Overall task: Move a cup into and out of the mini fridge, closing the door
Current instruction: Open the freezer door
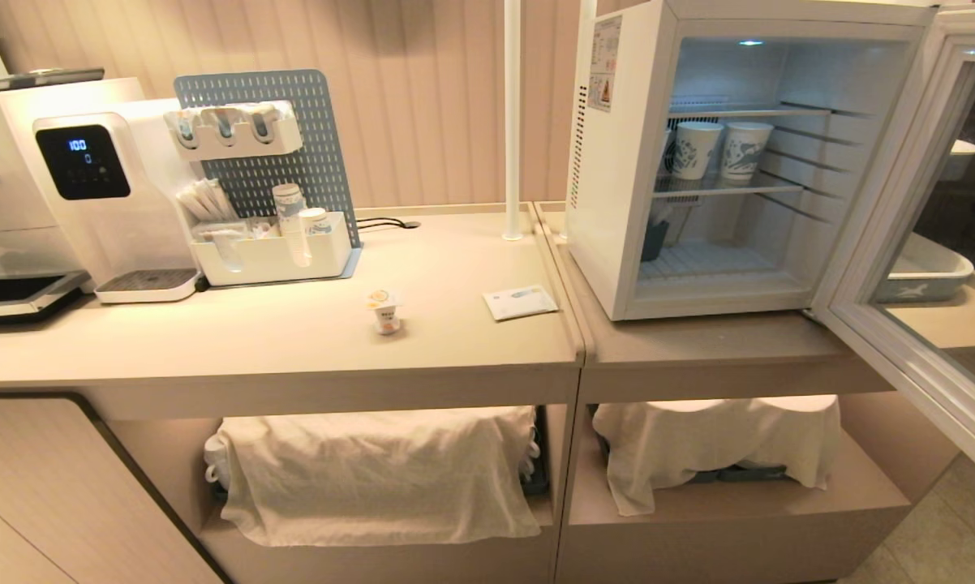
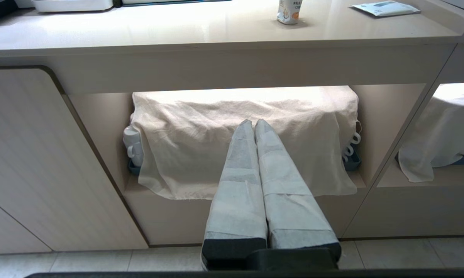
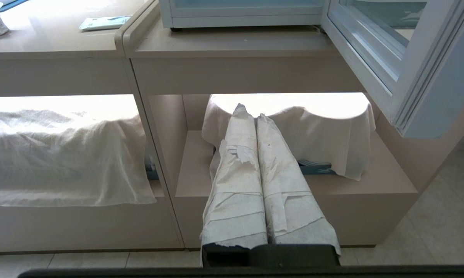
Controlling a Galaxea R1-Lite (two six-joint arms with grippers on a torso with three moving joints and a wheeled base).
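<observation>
coffee machine [image 1: 17, 186] stands at the far left of the bench [image 1: 293, 341], with a white water dispenser [image 1: 106, 203] beside it and a grey pegboard organiser [image 1: 268, 186] holding sachets and stacked cups. cup [image 1: 385, 311], small and white with an orange label, stands upright on the open bench surface, forward of the organiser and well apart from the mini fridge [image 1: 617, 162]. a flat white packet [image 1: 520, 302] lies to its right, near the bench seam. below, two cloths [image 1: 374, 470] cover items on the lower shelves. the mini fridge sits on the right-hand bench section; its door [image 1: 909, 268] is swung fully open to the right, glass window facing outward. two tall paper cups [image 1: 719, 150] with blue print stand on the middle wire shelf. left hand [image 2: 253, 122] is low in front of the left shelf, fingers pressed together, holding nothing. right hand [image 3: 249, 112] is low in front of the right shelf beneath the open door, fingers likewise closed and empty.
</observation>
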